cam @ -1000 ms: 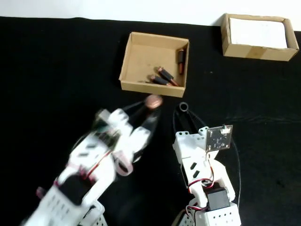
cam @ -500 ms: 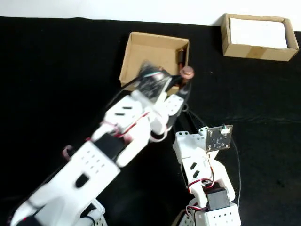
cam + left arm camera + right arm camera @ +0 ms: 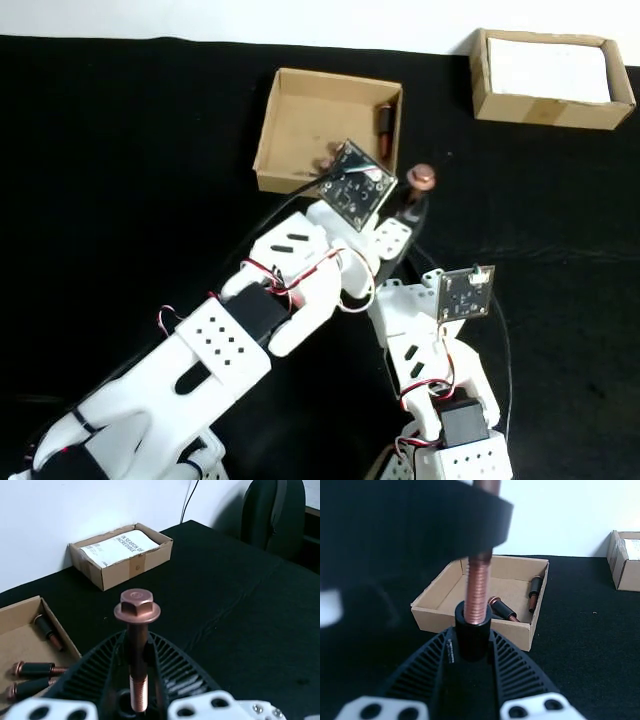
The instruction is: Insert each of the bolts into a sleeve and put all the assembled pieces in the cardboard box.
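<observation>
A copper bolt (image 3: 136, 611) stands upright with my left gripper (image 3: 136, 652) shut on its shaft. In the high view the bolt head (image 3: 421, 177) shows just right of the open cardboard box (image 3: 268, 150), above the left gripper (image 3: 408, 207). My right gripper (image 3: 472, 647) is shut on a black sleeve (image 3: 472, 639) held upright. The bolt's threaded tip (image 3: 479, 595) enters the sleeve's top. Several assembled pieces (image 3: 503, 609) lie in the cardboard box (image 3: 436, 611), one (image 3: 383, 121) against its right wall. The left arm covers the right gripper in the high view.
A second cardboard box (image 3: 545, 105) with white printed matter inside sits at the table's far right corner. The black table cloth (image 3: 130, 180) spreads left of the box. The right arm (image 3: 440, 340) stands at the near edge, to the right of the left arm (image 3: 250, 320).
The left arm swung up and to the right with the bolt, carrying it from beside the box's front wall to above the sleeve. The right arm kept still.
</observation>
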Robot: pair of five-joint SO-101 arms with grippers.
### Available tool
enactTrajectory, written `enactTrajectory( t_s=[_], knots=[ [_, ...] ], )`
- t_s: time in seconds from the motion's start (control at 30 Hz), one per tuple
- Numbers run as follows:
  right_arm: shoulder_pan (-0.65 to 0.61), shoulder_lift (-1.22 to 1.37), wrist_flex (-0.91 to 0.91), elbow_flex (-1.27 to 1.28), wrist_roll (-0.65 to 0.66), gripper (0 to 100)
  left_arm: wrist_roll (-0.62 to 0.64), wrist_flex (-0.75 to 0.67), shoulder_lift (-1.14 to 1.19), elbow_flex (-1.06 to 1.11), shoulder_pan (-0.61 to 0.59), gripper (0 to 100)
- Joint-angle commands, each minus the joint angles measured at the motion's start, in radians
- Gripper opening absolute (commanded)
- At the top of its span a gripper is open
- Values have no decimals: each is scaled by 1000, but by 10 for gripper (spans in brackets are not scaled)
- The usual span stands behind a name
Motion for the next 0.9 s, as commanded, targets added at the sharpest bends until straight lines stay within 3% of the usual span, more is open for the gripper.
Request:
enactTrajectory(
  t_s=[0.0,0.3,0.87],
  knots=[
    [-4,-7,-24,79,-11,7,5,-26,-5,-1,8,9],
    [-5,-7,-24,79,-11,7,-2,-94,-4,-2,-39,9],
    [-5,-7,-24,71,-11,7,3,-94,-4,81,-30,9]
  ],
)
